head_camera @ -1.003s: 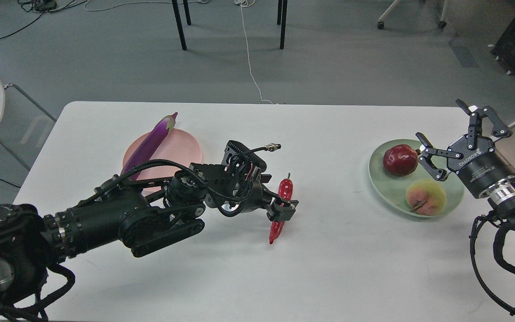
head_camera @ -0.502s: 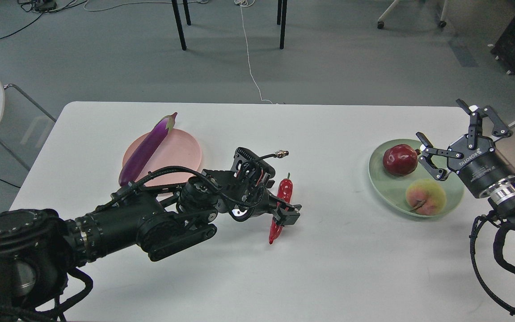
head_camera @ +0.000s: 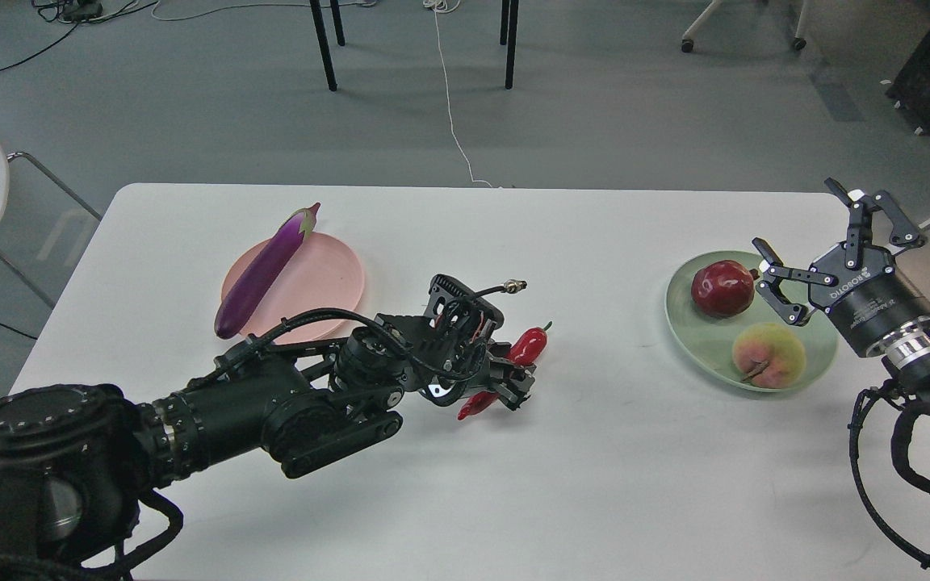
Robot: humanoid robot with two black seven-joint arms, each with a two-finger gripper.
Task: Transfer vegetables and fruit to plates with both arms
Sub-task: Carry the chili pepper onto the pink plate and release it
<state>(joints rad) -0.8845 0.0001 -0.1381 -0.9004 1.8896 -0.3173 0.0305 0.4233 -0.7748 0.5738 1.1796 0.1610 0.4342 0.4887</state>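
Head view: at frame centre, the left pincer (head_camera: 512, 382) is clamping the chili pepper (head_camera: 526, 346) over the desk (head_camera: 594, 484). At right, the right pincer (head_camera: 808, 246) is spreading wide beside the pomegranate (head_camera: 722, 288) on the green plate (head_camera: 695, 343).

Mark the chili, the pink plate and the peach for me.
chili pepper (head_camera: 526, 347): head view, on its upper red body.
pink plate (head_camera: 328, 282): head view, on its bare middle.
peach (head_camera: 768, 352): head view, on its yellow-pink top.
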